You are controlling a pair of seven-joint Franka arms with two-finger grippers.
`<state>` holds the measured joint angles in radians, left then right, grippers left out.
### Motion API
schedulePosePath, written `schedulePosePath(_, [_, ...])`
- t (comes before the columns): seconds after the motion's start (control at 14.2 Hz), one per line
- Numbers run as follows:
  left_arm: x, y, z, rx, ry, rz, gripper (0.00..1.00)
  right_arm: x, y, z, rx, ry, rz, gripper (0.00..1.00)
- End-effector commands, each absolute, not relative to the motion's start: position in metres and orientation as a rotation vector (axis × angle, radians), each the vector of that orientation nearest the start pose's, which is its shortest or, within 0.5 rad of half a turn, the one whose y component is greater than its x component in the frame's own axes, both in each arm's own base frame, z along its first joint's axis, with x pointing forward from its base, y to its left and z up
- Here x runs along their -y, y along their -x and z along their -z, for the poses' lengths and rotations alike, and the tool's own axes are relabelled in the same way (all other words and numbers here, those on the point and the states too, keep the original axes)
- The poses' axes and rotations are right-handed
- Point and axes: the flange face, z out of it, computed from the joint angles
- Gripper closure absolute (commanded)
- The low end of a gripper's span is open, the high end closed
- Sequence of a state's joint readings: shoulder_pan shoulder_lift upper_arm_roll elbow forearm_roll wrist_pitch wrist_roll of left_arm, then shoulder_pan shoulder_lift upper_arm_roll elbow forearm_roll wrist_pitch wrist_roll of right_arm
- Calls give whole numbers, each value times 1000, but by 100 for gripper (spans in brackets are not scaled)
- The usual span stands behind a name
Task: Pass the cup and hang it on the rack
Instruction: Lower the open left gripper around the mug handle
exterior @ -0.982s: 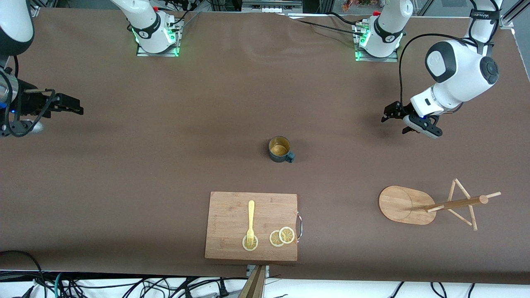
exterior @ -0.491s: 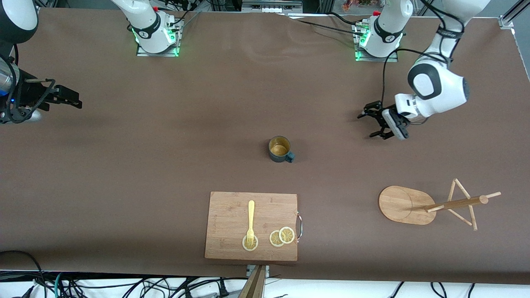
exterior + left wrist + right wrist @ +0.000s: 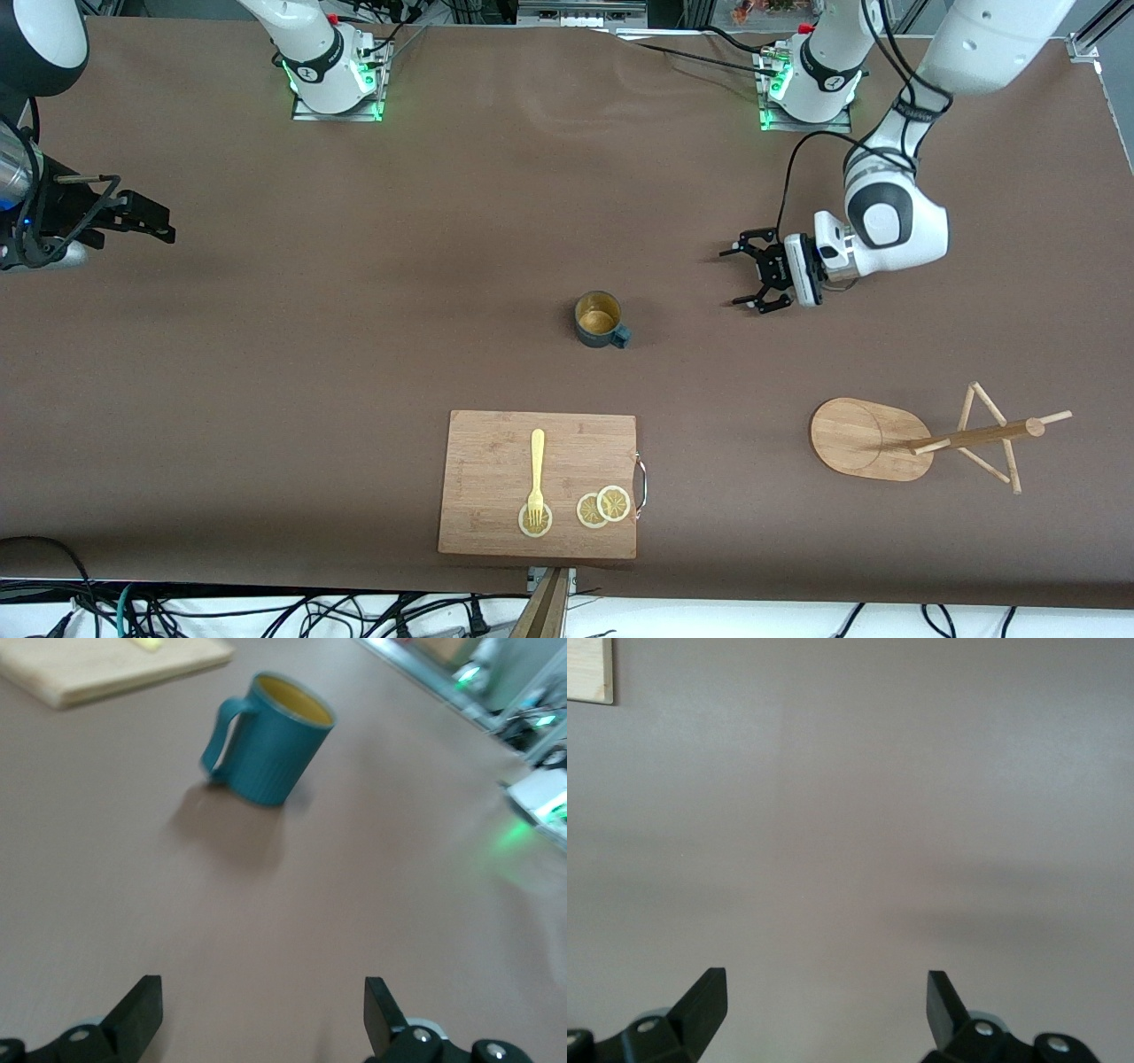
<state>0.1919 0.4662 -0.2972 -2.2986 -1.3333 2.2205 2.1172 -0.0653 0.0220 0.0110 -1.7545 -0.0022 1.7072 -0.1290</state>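
Observation:
The dark teal cup [image 3: 600, 321] stands upright mid-table, its small handle turned toward the front camera and the left arm's end. In the left wrist view the cup [image 3: 270, 749] is ahead of my open, empty left gripper [image 3: 263, 1019], with bare table between them. In the front view my left gripper [image 3: 735, 278] is over the table beside the cup, toward the left arm's end. The bamboo rack [image 3: 864, 439] stands nearer the front camera at that end. My right gripper [image 3: 164, 224] waits at the right arm's end, and the right wrist view shows it [image 3: 827, 1010] open and empty.
A wooden cutting board [image 3: 538, 484] lies near the front edge, nearer the camera than the cup, with a yellow fork [image 3: 536, 474] and lemon slices [image 3: 603, 507] on it. Its corner shows in the left wrist view [image 3: 106, 660]. The arm bases [image 3: 802, 84] stand along the back edge.
My left gripper has swung from the left arm's end toward the cup, turning its open fingers to face it. The right gripper has barely moved. The cup has stayed in place.

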Motion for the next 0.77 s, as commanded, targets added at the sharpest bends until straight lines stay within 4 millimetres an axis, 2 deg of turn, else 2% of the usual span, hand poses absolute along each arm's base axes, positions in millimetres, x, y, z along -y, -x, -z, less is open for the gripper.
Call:
schedulePosePath(0.0, [112,-506,-116,1142,-1709,-751,0,29,-558,-540,38,3149,-139,1])
schedulePosePath(0.14, [127,-515,-122,1148,-1668,-806,0,30,-557,-539,37,3147,-151,1])
schedulePosePath(0.28, [142,-525,-120,1163,-1635,-855,0,30,-556,-539,32,3146,-163,1])
schedulePosePath(0.49, [177,-535,-113,1219,-1556,-884,0,29,-553,-538,35,3143,-194,1])
schedulePosePath(0.7, [200,-556,-114,1253,-1492,-952,0,28,-552,-539,37,3143,-197,1])
